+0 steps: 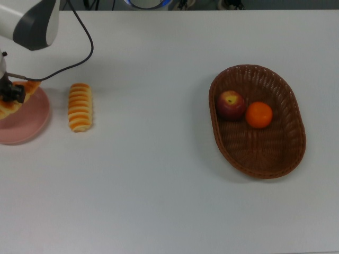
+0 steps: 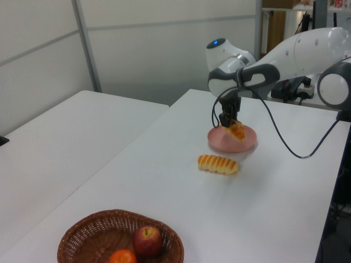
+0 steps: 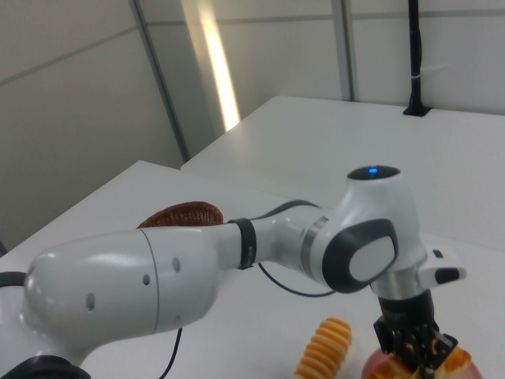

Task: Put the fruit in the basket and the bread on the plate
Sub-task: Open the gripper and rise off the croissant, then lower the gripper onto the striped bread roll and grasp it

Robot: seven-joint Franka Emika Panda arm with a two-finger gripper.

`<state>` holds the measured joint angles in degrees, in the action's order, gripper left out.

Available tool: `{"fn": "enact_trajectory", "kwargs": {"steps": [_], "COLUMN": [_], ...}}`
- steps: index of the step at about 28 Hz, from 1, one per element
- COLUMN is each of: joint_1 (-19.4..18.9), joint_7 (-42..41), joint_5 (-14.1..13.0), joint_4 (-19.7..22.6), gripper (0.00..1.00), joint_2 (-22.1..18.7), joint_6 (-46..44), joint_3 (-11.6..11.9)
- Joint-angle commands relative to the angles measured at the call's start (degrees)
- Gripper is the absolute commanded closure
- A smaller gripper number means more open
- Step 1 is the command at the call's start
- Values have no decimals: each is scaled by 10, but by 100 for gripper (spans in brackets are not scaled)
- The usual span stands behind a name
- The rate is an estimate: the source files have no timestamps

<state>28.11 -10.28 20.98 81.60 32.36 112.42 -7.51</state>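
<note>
Sitting nearest in the left view, the basket (image 2: 118, 236) holds the apple (image 2: 147, 240) and the orange (image 2: 122, 256) side by side. Farther along the white table (image 2: 164, 181), the ribbed loaf (image 2: 218, 164) lies just short of the pink plate (image 2: 248, 143). The arm (image 2: 285, 52) reaches in from the left view's right, wrist pointing down over the plate. The gripper (image 2: 227, 119) is clamped on the croissant (image 2: 237, 131), which hangs tilted above the plate; contact with the plate cannot be judged.
</note>
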Motion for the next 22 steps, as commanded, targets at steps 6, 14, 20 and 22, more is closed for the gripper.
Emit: {"fn": "enact_trajectory", "kwargs": {"steps": [6, 14, 20, 22], "joint_1": [-14, -17, -57, -78], "joint_7": [-55, -69, -68, -67], "joint_5": [2, -60, -91, -90], "joint_4": [16, 13, 16, 17], "gripper": [0, 0, 0, 0], "joint_2": [-11, -32, -48, -47], "joint_6": [10, 6, -14, -32], "joint_3": [8, 7, -3, -2]}}
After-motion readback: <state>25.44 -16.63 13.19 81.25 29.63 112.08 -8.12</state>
